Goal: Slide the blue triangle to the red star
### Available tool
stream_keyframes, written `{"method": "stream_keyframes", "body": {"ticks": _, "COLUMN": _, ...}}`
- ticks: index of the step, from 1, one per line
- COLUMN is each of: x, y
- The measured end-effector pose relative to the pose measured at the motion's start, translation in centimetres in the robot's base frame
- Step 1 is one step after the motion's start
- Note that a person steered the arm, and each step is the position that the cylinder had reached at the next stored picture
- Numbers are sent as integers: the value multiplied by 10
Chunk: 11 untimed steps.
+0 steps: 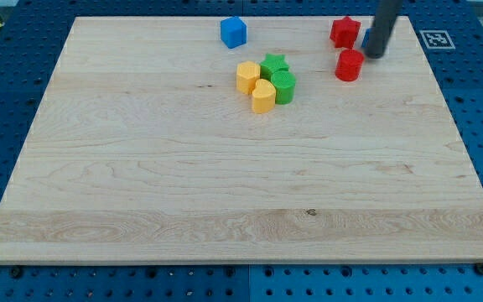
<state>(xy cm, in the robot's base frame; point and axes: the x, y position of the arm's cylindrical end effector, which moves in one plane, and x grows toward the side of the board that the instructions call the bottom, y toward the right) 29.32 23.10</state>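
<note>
The red star [344, 32] lies near the view's top right of the wooden board. A sliver of the blue triangle [366, 38] shows just right of the star, mostly hidden behind the dark rod. My tip [375, 55] rests on the board right of the star and up-right of a red round block [350, 65], against the blue triangle's right side. The triangle sits touching or nearly touching the star.
A blue cube [234, 32] sits at the top centre. A cluster below it holds a yellow hexagon [247, 76], a yellow block [263, 96], a green star [273, 64] and a green round block [284, 86]. The board's edge [443, 75] runs close on the right.
</note>
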Motion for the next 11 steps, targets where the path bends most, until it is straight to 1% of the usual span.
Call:
{"method": "stream_keyframes", "body": {"ticks": 1, "x": 10, "y": 44}}
{"method": "stream_keyframes", "body": {"ticks": 2, "x": 10, "y": 72}}
{"method": "stream_keyframes", "body": {"ticks": 3, "x": 5, "y": 76}}
{"method": "stream_keyframes", "body": {"ticks": 4, "x": -4, "y": 68}}
{"method": "stream_keyframes", "body": {"ticks": 5, "x": -12, "y": 42}}
{"method": "stream_keyframes", "body": {"ticks": 6, "x": -32, "y": 16}}
{"method": "stream_keyframes", "body": {"ticks": 7, "x": -57, "y": 3}}
{"method": "stream_keyframes", "body": {"ticks": 9, "x": -60, "y": -30}}
{"method": "stream_keyframes", "body": {"ticks": 11, "x": -74, "y": -46}}
